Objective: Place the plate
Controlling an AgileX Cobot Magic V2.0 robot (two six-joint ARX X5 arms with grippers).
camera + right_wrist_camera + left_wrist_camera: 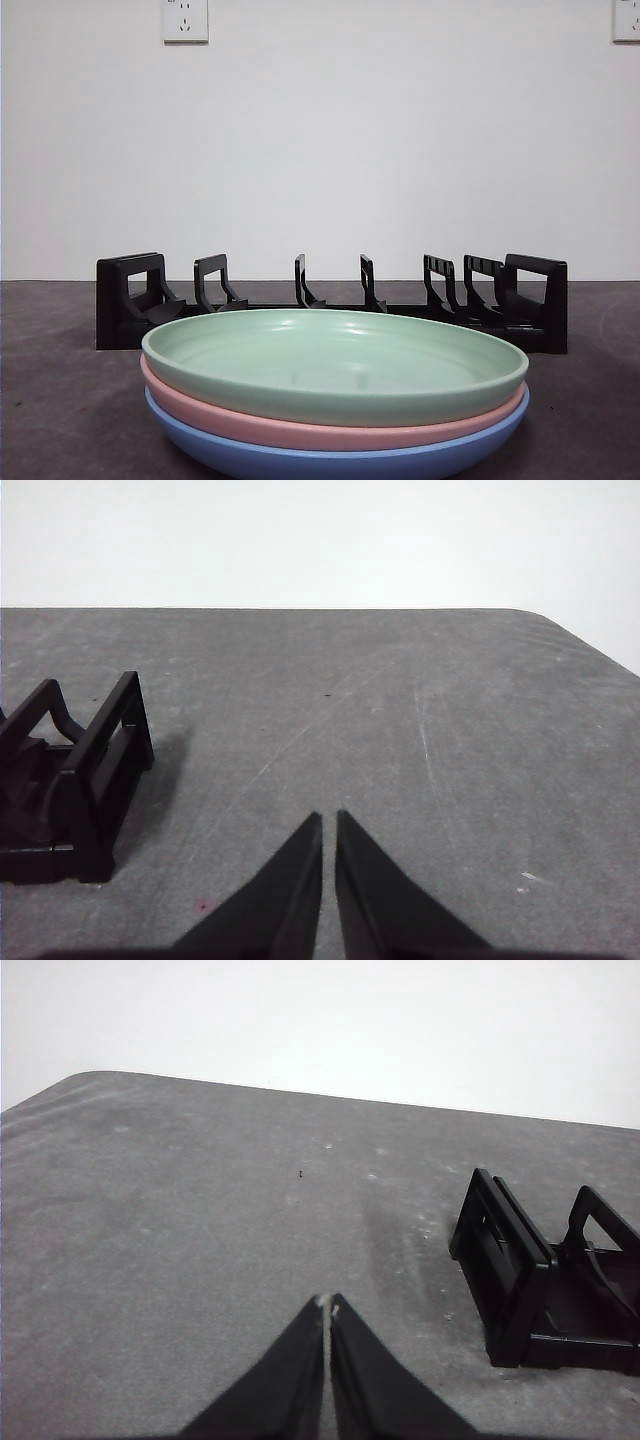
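Three plates are stacked near the front of the table: a green plate (pixel 335 365) on top, a pink plate (pixel 300 428) under it, a blue plate (pixel 330 460) at the bottom. Behind the stack stands an empty black plate rack (pixel 330 298). One end of the rack (pixel 545 1280) shows in the left wrist view, the other end (pixel 70 780) in the right wrist view. My left gripper (pixel 328 1305) is shut above bare table beside the rack. My right gripper (pixel 329 818) is shut too, off the rack's other end. Neither arm shows in the front view.
The grey table (pixel 60 400) runs back to a white wall with two sockets (pixel 185 20). A rounded table corner (pixel 80 1078) lies beyond the left gripper, another corner (pixel 545 618) beyond the right one.
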